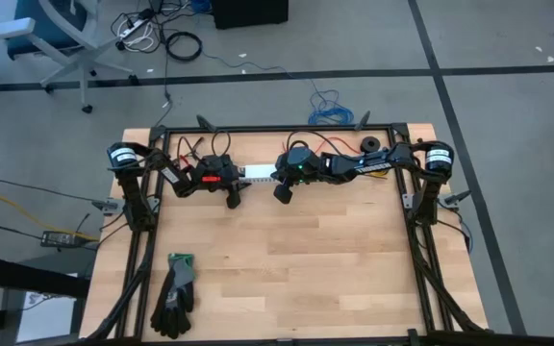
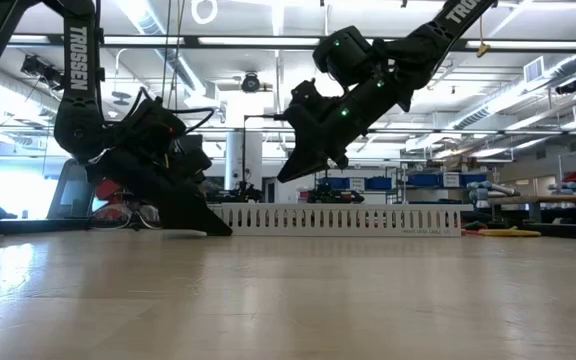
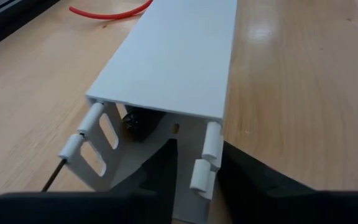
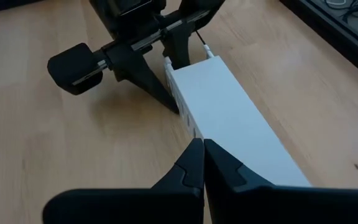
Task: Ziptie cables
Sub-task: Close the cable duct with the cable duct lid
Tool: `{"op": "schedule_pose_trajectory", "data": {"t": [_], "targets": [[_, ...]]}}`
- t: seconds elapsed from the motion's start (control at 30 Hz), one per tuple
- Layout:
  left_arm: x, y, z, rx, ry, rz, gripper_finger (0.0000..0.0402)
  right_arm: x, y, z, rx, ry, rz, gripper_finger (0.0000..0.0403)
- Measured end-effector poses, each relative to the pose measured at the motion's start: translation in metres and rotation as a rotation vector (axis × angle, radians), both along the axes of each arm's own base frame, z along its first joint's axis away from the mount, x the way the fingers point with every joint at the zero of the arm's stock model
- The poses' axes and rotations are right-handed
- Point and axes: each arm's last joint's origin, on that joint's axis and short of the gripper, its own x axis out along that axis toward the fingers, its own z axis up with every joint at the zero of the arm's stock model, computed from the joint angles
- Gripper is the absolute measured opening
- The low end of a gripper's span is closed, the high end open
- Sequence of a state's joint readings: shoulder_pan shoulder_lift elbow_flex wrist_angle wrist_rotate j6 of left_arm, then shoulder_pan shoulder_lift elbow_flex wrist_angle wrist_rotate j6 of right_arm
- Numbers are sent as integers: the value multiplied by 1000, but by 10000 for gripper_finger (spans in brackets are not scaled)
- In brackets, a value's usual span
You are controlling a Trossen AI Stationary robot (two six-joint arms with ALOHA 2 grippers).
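My left claw (image 4: pixel 173 53) is at the left end of the white channel (image 1: pixel 258 173), upper middle of the high view, fingers (image 3: pixel 160 171) straddling a side wall, partly closed on it. My right claw (image 4: pixel 202 163), shut and empty, hovers over the channel. I can see cables.

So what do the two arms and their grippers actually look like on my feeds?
Both arms are dark, near black, with white TROSSEN lettering on the links. The left arm carries red parts and thin cables near its wrist; the right arm shows small green lights. The left gripper and right gripper have tapered, wedge-shaped black fingers.
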State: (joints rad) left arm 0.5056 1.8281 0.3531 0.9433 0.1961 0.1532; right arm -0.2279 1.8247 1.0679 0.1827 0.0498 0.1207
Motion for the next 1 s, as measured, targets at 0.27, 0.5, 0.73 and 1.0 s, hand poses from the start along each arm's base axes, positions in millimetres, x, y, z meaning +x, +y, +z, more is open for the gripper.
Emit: {"op": "schedule_pose_trajectory", "data": {"t": [0.27,0.5,0.73,1.0], "targets": [[0,-1,0,-5,-1,-6,91,-3,0,1,29,27,-16,0],[0,-1,0,-4,-7,-9,75,-4,-1,0,44,29,-31,0],[1,-2,1,-31,-29,-20,60,11,-19,-25,119,53,-17,0],[1,-2,1,-57,-42,-11,55,72,-33,-34,116,-14,174,0]]}}
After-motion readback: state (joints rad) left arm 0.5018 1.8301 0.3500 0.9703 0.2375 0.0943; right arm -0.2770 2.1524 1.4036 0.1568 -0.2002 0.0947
